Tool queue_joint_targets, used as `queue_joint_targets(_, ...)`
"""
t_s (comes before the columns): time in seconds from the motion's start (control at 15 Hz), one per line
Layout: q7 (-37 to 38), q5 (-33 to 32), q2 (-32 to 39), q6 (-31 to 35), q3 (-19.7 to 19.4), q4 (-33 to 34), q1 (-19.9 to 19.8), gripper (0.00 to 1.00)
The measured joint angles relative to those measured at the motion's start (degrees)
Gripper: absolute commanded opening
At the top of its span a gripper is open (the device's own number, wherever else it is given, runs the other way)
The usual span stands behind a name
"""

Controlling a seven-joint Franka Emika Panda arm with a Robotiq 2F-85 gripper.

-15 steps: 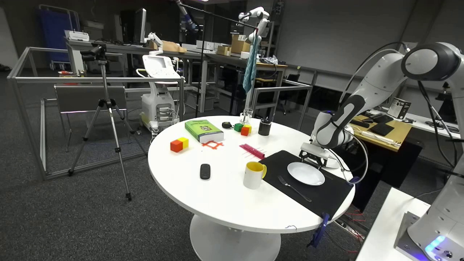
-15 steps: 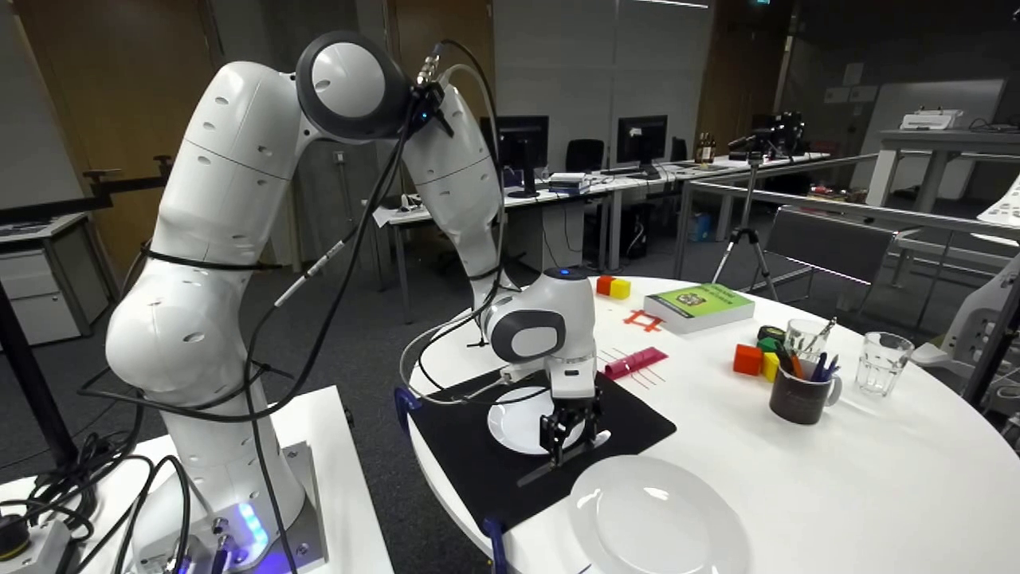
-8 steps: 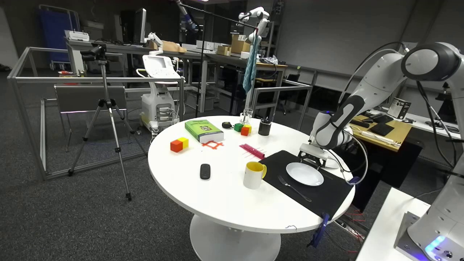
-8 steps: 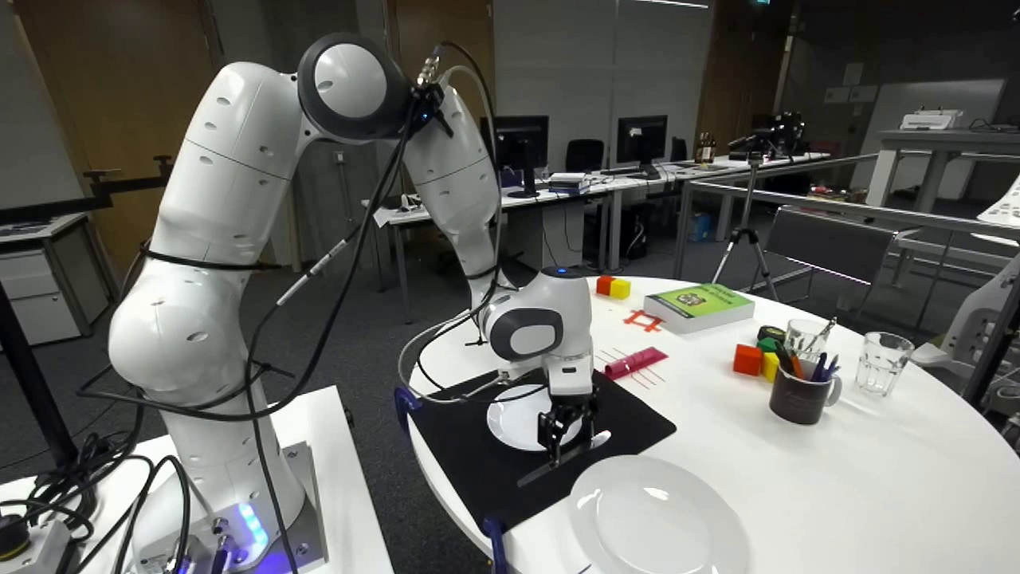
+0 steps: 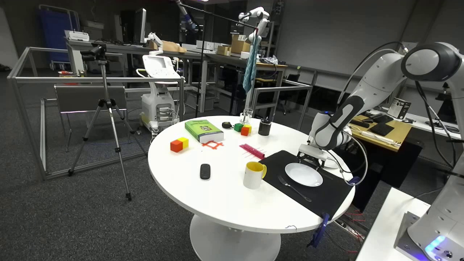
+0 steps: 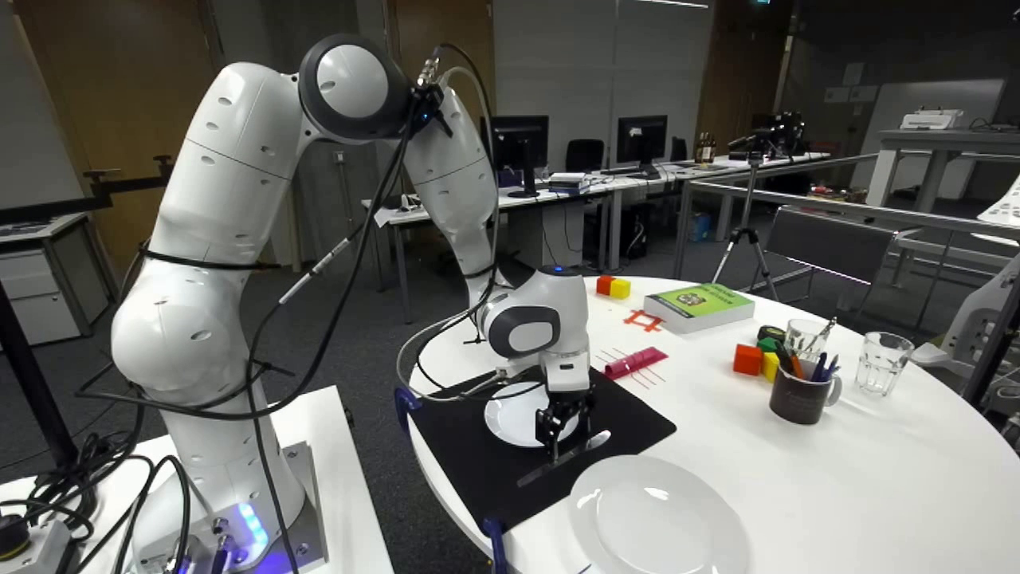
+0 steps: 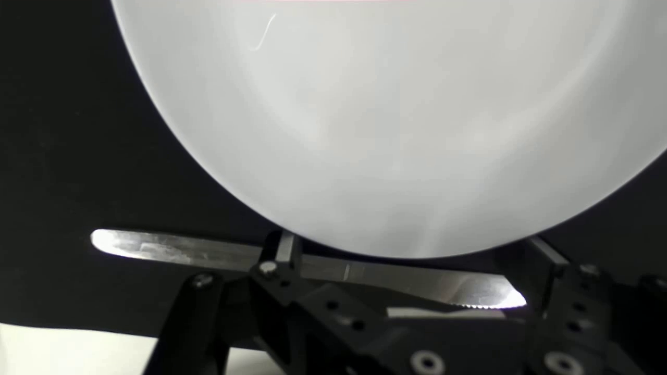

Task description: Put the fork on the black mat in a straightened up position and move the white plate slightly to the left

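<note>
The white plate (image 5: 303,174) lies flat on the black mat (image 5: 277,161); it also shows in an exterior view (image 6: 516,414) and fills the upper wrist view (image 7: 391,130). The fork (image 5: 294,188) lies on the mat beside the plate, on the side away from my gripper; it is hidden in an exterior view and out of the wrist view. My gripper (image 7: 417,251) is open and low over the mat (image 6: 629,414). Its two spread fingertips are at the plate's rim, seemingly touching its outside. A knife (image 7: 417,281) lies on the mat under the fingers, not held.
A larger white plate (image 6: 658,518) lies beside the mat on the gripper's side. A white mug with yellow inside (image 5: 252,175) stands near the fork. Blue clamps (image 5: 320,232) sit at the mat's corners. A pink tube (image 6: 635,363) lies beyond the mat.
My gripper and the white plate have moved together a little, toward the fork, away from the knife side. The fork and knife have not moved. The gripper stays open.
</note>
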Motion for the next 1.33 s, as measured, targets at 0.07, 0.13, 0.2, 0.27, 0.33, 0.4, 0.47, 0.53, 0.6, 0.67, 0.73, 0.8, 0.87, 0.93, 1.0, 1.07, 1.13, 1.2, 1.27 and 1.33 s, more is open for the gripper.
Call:
queue_joint_targets(0.07, 0.0, 0.0, 0.0, 0.0, -0.03, 0.0, 0.07, 1.0)
queue_joint_targets(0.13, 0.0, 0.0, 0.0, 0.0, -0.12, 0.0, 0.16, 1.0)
queue_joint_targets(0.2, 0.0, -0.02, 0.01, 0.0, -0.43, 0.0, 0.45, 1.0)
queue_joint_targets(0.27, 0.0, -0.1, 0.02, 0.0, -1.2, 0.0, 1.12, 1.0)
queue_joint_targets(0.33, 0.0, -0.16, 0.02, 0.0, -2.14, 0.01, 1.91, 1.0)
queue_joint_targets(0.4, 0.0, -0.32, 0.01, 0.0, -3.24, 0.02, 2.81, 1.0)
queue_joint_targets(0.47, 0.0, -0.55, 0.01, 0.01, -4.54, 0.04, 3.81, 1.0)
queue_joint_targets(0.53, 0.0, -0.86, 0.01, 0.02, -5.96, 0.09, 4.86, 1.0)
queue_joint_targets(0.6, 0.0, -1.19, -0.01, 0.06, -7.37, 0.18, 5.87, 1.0)
queue_joint_targets(0.67, 0.0, -1.49, -0.11, 0.1, -8.6, 0.32, 6.72, 1.0)
queue_joint_targets(0.73, 0.0, -1.59, -0.42, 0.12, -9.58, 0.44, 7.38, 1.0)
queue_joint_targets(0.8, 0.0, -1.68, -0.98, 0.12, -10.17, 0.5, 7.72, 1.0)
queue_joint_targets(0.87, 0.0, -1.73, -1.68, 0.13, -10.5, 0.55, 7.87, 1.0)
queue_joint_targets(0.93, 0.0, -1.8, -2.64, 0.13, -10.66, 0.56, 7.92, 1.0)
queue_joint_targets(1.0, 0.0, -1.91, -3.71, 0.13, -10.71, 0.56, 7.93, 1.0)
queue_joint_targets(1.07, 0.0, -2.16, -4.77, 0.13, -10.72, 0.56, 7.97, 1.0)
queue_joint_targets(1.13, 0.0, -2.58, -5.88, 0.13, -10.73, 0.55, 8.1, 1.0)
queue_joint_targets(1.2, 0.0, -3.03, -6.97, 0.13, -10.73, 0.53, 8.27, 1.0)
queue_joint_targets(1.27, 0.0, -3.77, -8.0, 0.13, -10.73, 0.52, 8.47, 1.0)
queue_joint_targets(1.33, 0.0, -4.55, -8.98, 0.12, -10.7, 0.47, 8.74, 1.0)
